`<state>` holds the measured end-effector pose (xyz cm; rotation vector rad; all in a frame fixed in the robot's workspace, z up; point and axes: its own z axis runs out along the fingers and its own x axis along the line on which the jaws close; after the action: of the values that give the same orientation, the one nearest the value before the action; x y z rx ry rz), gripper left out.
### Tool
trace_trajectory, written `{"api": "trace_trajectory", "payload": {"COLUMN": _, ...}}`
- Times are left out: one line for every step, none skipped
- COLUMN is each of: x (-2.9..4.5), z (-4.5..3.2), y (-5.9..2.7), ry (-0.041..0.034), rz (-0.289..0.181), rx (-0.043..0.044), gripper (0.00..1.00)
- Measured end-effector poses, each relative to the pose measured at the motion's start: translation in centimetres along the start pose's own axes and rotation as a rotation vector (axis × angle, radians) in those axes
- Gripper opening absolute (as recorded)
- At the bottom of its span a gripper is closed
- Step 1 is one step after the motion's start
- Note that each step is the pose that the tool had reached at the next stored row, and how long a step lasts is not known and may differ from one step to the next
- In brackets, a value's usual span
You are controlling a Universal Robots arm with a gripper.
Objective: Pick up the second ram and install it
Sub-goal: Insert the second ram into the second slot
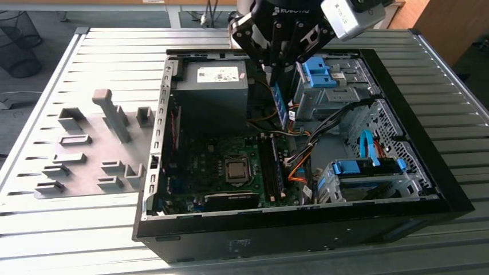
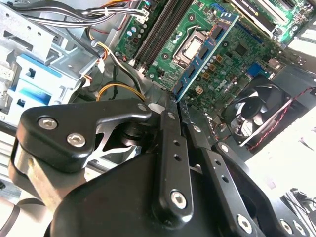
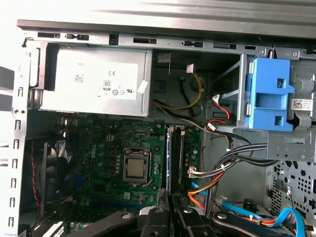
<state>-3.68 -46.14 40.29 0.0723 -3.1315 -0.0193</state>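
Exterior view, gripper: black gripper (image 1: 280, 86) hangs over the open PC case (image 1: 428, 189), near the case's far edge, fingers pinched narrow on the ram stick (image 1: 281, 106).
Second wrist view, grip: two flat black fingers (image 2: 170, 143) pressed close together, stick (image 2: 205, 54) held edge-on between them and running out away from the fingertips.
Ram: long, thin, flat blue-green board with a row of small black chips; held on edge in the air above the motherboard (image 1: 206, 166), not touching it.
Progress: pick-up looks done. Stick is clear of the grey fixture blocks (image 1: 84, 154) on the table's (image 1: 91, 229) left part in the exterior view. Install not done: stick is not seated yet.
Slots: long black memory slots (image 3: 174, 158) sit beside the processor socket (image 3: 136, 165); in the first wrist view they line up roughly with the fingers. One slot may already carry a stick, can't confirm.
Case: black sheet-metal box, lid off, lying flat on the table.
Inside: green circuit board, square metal socket, grey power supply (image 1: 210, 86) at the far edge, round black fan (image 2: 259, 106), blue plastic drive brackets (image 1: 367, 169), bundles of orange, yellow and black cables (image 3: 212, 170).
Table: ribbed grey metal slats, matt.
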Motion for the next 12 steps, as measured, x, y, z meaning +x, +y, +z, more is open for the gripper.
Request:
{"api": "trace_trajectory", "payload": {"x": 0.0, "z": 0.02, "y": 0.0, "ry": 0.0001, "rz": 0.0, "rx": 0.0001, "gripper": 0.14}}
{"api": "trace_trajectory", "payload": {"x": 0.0, "z": 0.05, "y": 0.0, "ry": 0.0, "rz": 0.0, "rx": 0.0, "gripper": 0.14}}
{"api": "trace_trajectory", "payload": {"x": 0.0, "z": 0.07, "y": 0.0, "ry": 0.0001, "rz": 0.0, "rx": 0.0, "gripper": 0.14}}
{"api": "trace_trajectory", "payload": {"x": 0.0, "z": 0.09, "y": 0.0, "ry": 0.0001, "rz": 0.0, "rx": 0.0001, "gripper": 0.14}}
{"api": "trace_trajectory", "payload": {"x": 0.0, "z": 0.14, "y": 0.0, "ry": 0.0, "rz": 0.0, "rx": -0.0001, "gripper": 0.14}}
{"api": "trace_trajectory", "payload": {"x": 0.0, "z": 0.18, "y": 0.0, "ry": 0.0, "rz": 0.0, "rx": -0.0001, "gripper": 0.14}}
{"api": "trace_trajectory", "payload": {"x": 0.0, "z": 0.23, "y": 0.0, "ry": 0.0, "rz": 0.0, "rx": 0.0, "gripper": 0.14}}
{"api": "trace_trajectory", "payload": {"x": 0.0, "z": 0.29, "y": 0.0, "ry": 0.0, "rz": 0.0, "rx": 0.0, "gripper": 0.14}}
{"api": "trace_trajectory", "payload": {"x": 0.0, "z": 0.35, "y": 0.0, "ry": 0.0, "rz": 0.0, "rx": -0.0001, "gripper": 0.14}}
{"api": "trace_trajectory", "payload": {"x": 0.0, "z": 0.41, "y": 0.0, "ry": 0.0, "rz": 0.0, "rx": -0.0001, "gripper": 0.14}}
{"api": "trace_trajectory", "payload": {"x": -0.01, "z": 0.46, "y": -0.01, "ry": 0.0, "rz": 0.0, "rx": 0.0, "gripper": 0.14}}
{"api": "trace_trajectory", "payload": {"x": 0.0, "z": 0.53, "y": 0.0, "ry": 0.0, "rz": 0.0, "rx": 0.0, "gripper": 0.14}}
